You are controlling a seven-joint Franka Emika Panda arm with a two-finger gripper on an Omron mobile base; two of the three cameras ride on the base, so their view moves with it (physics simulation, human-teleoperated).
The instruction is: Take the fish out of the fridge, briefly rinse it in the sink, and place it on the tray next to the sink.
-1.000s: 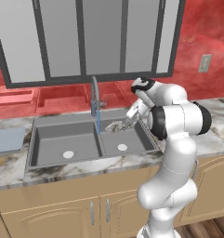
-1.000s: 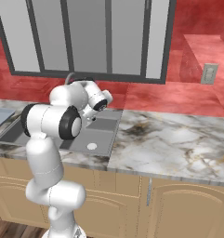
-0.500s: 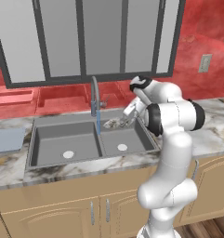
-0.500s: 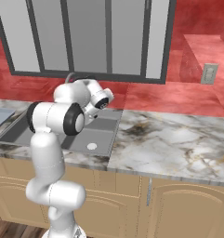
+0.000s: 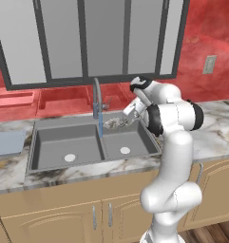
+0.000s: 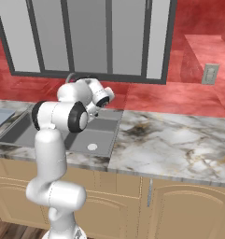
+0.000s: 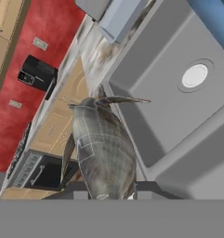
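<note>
A: What is the hand [image 5: 121, 120] doing?
B: Clamped around the fish [image 7: 104, 148], which sticks out straight ahead of its fingertips.
A: And around it?
B: The sink [image 5: 54, 148] lies below the hand, the faucet [image 5: 97, 97] just beside the fish, the tray [image 7: 119, 17] well beyond on the desk [image 5: 215, 137].

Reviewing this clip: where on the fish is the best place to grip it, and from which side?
Grip the fish across its thick mid-body, shut on it from the flat flanks. The thin tail end tapers and would slip.
</note>
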